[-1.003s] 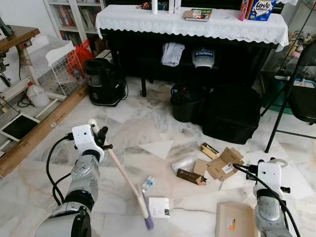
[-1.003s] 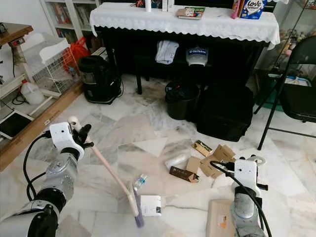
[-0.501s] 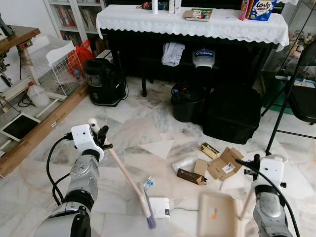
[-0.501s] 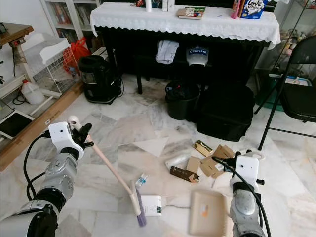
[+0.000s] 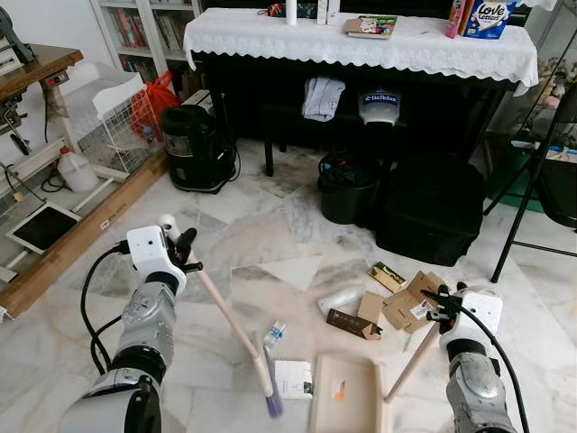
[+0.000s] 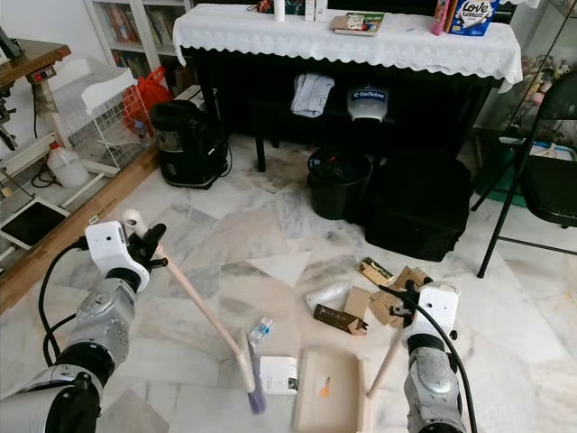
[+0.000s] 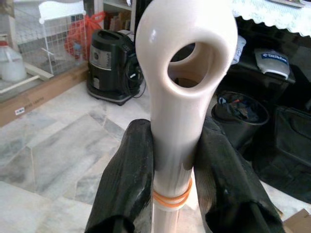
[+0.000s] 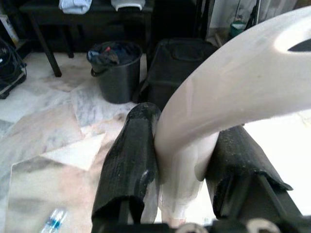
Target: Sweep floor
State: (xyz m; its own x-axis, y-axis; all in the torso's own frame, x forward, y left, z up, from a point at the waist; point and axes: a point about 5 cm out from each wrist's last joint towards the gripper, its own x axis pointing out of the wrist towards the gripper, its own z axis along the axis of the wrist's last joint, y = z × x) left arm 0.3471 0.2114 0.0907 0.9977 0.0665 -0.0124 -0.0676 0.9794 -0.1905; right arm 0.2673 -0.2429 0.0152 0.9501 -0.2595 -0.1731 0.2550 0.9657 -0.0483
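The left gripper (image 7: 170, 179) is clamped on the broom (image 5: 236, 332) handle, its bristles at seven o'clock beside a small white box (image 5: 292, 379). The right gripper (image 8: 182, 165) is closed around the dustpan (image 5: 347, 408) handle, the pan flat on the floor at six o'clock, cardboard scraps (image 5: 401, 302) at four o'clock.

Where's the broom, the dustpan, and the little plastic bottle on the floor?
broom (image 5: 225, 316), left eye view, middle of its handle.
dustpan (image 5: 343, 397), left eye view, its flat tray.
plastic bottle (image 5: 273, 335), left eye view, its body.

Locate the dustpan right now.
The dustpan lies on the floor low in the eye views, just right of the white box, its handle in the right pincer.
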